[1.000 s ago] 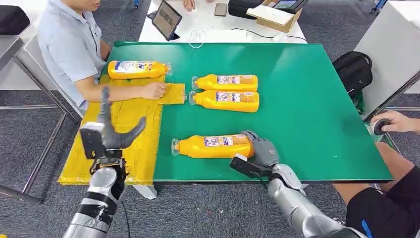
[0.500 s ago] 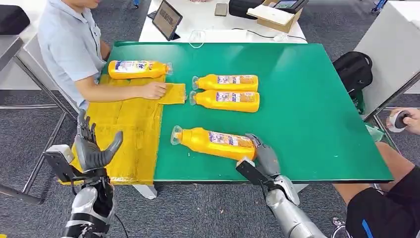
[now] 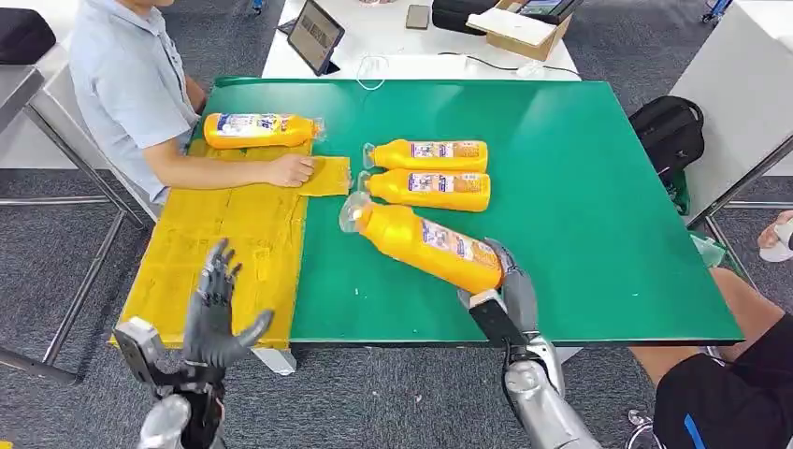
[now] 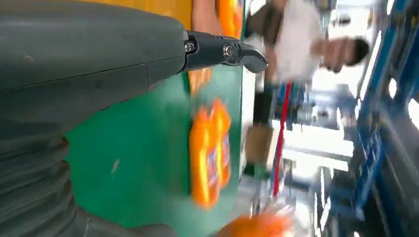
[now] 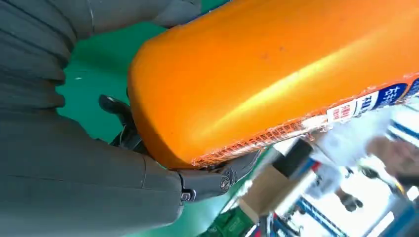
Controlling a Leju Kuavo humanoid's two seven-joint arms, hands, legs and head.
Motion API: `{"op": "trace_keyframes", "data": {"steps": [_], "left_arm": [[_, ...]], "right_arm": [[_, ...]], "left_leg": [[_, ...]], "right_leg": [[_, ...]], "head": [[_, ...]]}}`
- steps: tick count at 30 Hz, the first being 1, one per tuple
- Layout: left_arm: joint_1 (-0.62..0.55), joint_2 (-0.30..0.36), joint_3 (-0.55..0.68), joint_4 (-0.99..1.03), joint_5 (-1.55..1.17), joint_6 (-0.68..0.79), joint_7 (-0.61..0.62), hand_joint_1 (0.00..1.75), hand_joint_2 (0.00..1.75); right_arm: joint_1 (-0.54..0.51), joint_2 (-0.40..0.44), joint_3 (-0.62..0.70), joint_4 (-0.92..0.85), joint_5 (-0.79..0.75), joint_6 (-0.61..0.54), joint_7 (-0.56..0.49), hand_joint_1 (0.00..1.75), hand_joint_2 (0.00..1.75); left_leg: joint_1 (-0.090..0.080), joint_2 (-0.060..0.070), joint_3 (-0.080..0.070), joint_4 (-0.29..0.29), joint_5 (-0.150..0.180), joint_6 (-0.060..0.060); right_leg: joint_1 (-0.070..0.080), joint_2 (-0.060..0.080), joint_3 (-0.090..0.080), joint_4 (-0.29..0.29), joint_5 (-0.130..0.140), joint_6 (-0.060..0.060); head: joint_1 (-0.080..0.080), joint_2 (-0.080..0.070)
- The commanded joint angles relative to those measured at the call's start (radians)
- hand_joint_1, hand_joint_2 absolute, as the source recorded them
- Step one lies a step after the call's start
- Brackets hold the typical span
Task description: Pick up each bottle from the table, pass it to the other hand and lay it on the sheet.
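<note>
One orange bottle (image 3: 425,243) is gripped at its base by the right hand (image 3: 505,285), tilted above the green tabletop (image 3: 598,206). The left hand (image 3: 213,309) waits empty, fingers spread, beside the yellow sheet (image 3: 224,243). Handover looks next, so both hands must meet.

Right hand (image 5: 99,163) gripping an orange bottle (image 5: 276,74), seen close up.
Dark fingers (image 5: 116,106) wrap the bottle's rounded base above the green bench (image 5: 99,64); a printed label (image 5: 370,101) shows on its side.
</note>
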Motion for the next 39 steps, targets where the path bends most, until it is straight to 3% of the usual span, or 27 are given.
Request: {"op": "trace_keyframes", "data": {"steps": [1,7,19,26,30,39], "left_arm": [[0.054,0.025,-0.134,-0.013,0.004,-0.098,-0.037,0.00,1.75],[0.071,0.046,-0.175,-0.057,0.005,-0.187,-0.088,0.00,1.75],[0.064,0.041,-0.176,-0.060,0.005,-0.191,-0.087,0.00,1.75],[-0.023,0.002,-0.224,-0.021,0.034,-0.243,-0.081,0.00,1.75],[-0.100,-0.055,-0.222,0.005,0.175,-0.268,-0.007,0.00,1.75],[-0.130,-0.068,-0.250,-0.014,0.254,-0.250,0.010,0.00,1.75]], "right_arm": [[0.047,0.059,0.034,-0.224,-0.052,-0.013,0.000,1.75,1.75],[0.033,0.064,0.063,-0.247,-0.094,0.002,0.000,1.75,1.75],[0.029,0.069,0.075,-0.241,-0.087,0.013,0.000,1.75,1.75],[-0.014,0.118,0.290,-0.160,-0.004,0.024,0.000,1.75,1.75],[-0.018,0.153,0.413,-0.137,-0.040,-0.012,0.000,1.75,1.75],[-0.029,0.156,0.521,-0.067,-0.062,-0.031,0.000,1.75,1.75]], "left_leg": [[0.000,0.002,0.003,0.000,-0.002,-0.001],[0.000,0.002,0.002,0.000,-0.001,-0.001],[0.000,0.002,0.003,0.000,-0.001,-0.001],[0.000,0.002,0.002,0.000,0.000,-0.001],[0.001,0.001,0.001,0.000,0.000,-0.001],[0.001,0.001,0.002,-0.001,0.000,-0.001]], "right_leg": [[0.000,0.002,0.002,0.001,-0.001,-0.002],[0.001,0.002,0.001,0.001,-0.001,-0.002],[0.001,0.002,0.003,0.000,-0.001,-0.002],[0.001,0.002,0.001,0.000,0.000,-0.001],[0.002,0.001,0.000,0.000,0.000,-0.001],[0.001,0.001,0.002,-0.001,0.000,-0.001]], "head": [[0.000,0.000],[0.000,0.000],[0.000,0.000],[0.000,0.000],[0.000,0.000],[0.000,0.000]]}}
